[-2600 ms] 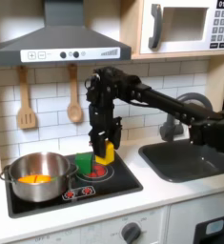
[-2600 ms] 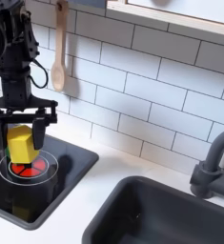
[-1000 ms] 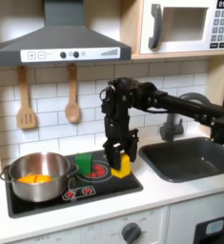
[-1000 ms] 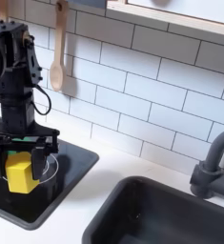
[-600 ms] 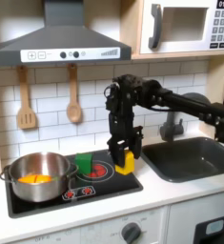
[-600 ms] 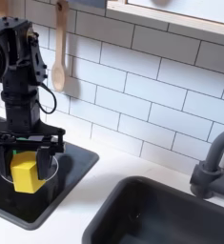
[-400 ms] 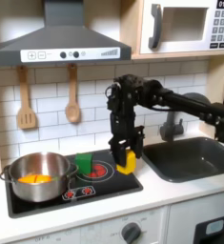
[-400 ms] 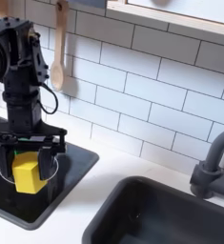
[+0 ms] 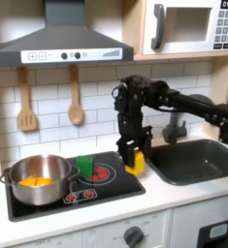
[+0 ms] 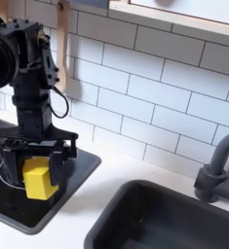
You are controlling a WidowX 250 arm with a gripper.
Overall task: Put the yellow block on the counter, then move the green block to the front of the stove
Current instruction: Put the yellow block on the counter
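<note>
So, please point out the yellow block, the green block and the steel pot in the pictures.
yellow block (image 10: 38, 179), second exterior view, on its front face between the claw fingers.
green block (image 9: 85, 166), first exterior view, on its front face.
steel pot (image 9: 43, 189), first exterior view, on its outer wall.

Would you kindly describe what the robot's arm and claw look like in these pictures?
The arm is matte black throughout, made of boxy links joined by chunky rounded housings. Thin black cables run along the upper links. The claw has two black fingers on a wide crossbar beneath a blocky wrist. No markings are legible.
</note>
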